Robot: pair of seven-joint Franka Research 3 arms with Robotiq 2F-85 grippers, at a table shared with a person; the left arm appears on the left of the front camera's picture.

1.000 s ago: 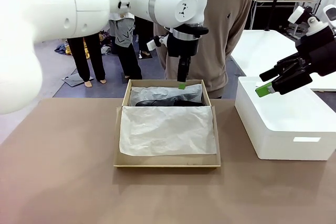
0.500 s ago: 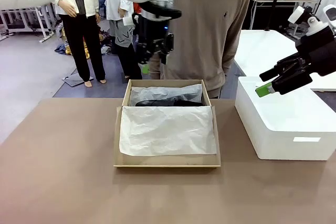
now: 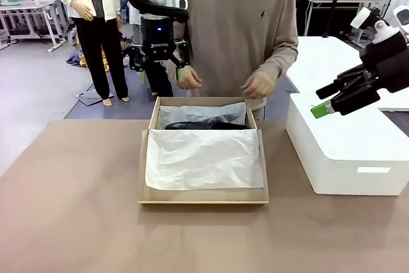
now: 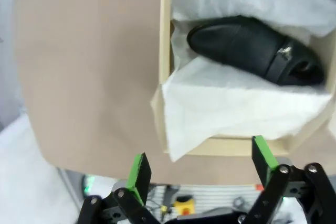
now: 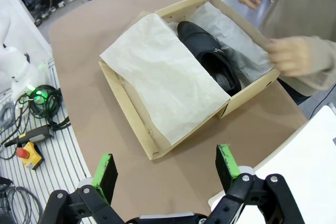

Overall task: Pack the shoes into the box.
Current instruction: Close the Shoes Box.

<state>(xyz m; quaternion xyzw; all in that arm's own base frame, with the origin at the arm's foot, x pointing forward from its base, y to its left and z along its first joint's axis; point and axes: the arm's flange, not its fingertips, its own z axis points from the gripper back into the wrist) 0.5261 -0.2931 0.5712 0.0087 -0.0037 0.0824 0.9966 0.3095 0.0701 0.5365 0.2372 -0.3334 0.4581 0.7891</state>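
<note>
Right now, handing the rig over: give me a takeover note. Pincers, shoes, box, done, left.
Left pincer: open, empty, raised near the box's far left corner, beside the person's hand.
Right pincer: open, empty, hovering over the white plastic box.
Box: open, mid-table, tissue paper folded over its near half.
Done: one black shoe lies in the far half.
Left: a second shoe can't be made out, possibly under the tissue; confirm it, then close the box.
</note>
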